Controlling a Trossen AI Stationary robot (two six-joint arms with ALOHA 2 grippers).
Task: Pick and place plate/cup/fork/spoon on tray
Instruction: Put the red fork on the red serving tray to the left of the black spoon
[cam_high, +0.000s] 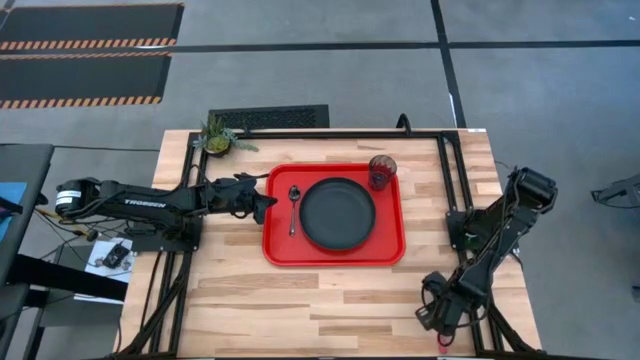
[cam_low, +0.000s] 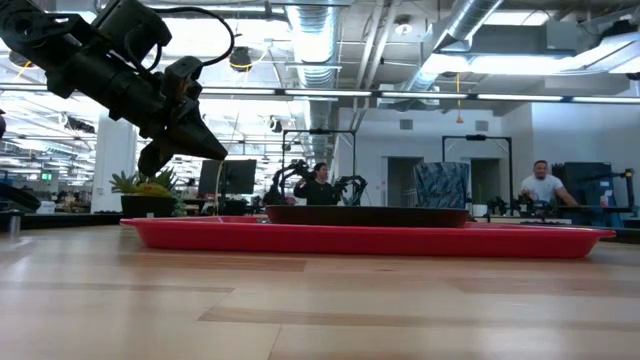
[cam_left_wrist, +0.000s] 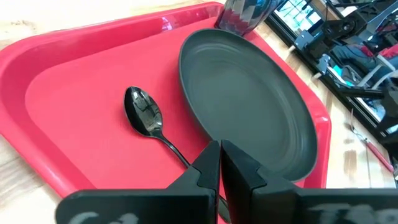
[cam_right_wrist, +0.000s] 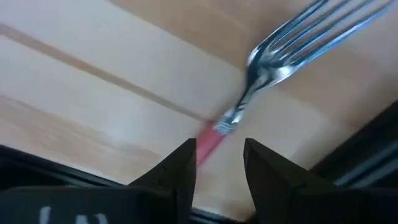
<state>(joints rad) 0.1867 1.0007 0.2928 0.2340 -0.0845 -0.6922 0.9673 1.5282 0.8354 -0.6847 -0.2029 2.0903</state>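
Note:
The red tray (cam_high: 275, 245) lies in the middle of the table. On it are the black plate (cam_high: 338, 213), the dark spoon (cam_high: 293, 208) left of the plate, and the cup (cam_high: 382, 172) at the far right corner. My left gripper (cam_high: 262, 203) is shut and empty, raised above the tray's left edge (cam_low: 205, 150); the spoon's handle runs under it in the left wrist view (cam_left_wrist: 171, 146). My right gripper (cam_high: 432, 318) is open, low over the table's near right. The fork (cam_right_wrist: 273, 65) lies on the wood there, its red handle (cam_right_wrist: 211, 140) between the open fingers. My right gripper's fingers stand on either side of the fork's red handle (cam_right_wrist: 208, 144), near where it joins the metal neck, and the fork runs slantwise across the gap between them. The handle runs close beside one finger (cam_right_wrist: 186, 162). I cannot tell whether it touches. The fork lies flat on the table.
A small potted plant (cam_high: 222, 138) stands at the table's far left. Black frame rails (cam_high: 450, 190) run along the table's left and right sides, one close to the fork (cam_right_wrist: 367, 155). People sit in the room beyond the table (cam_low: 318, 185).

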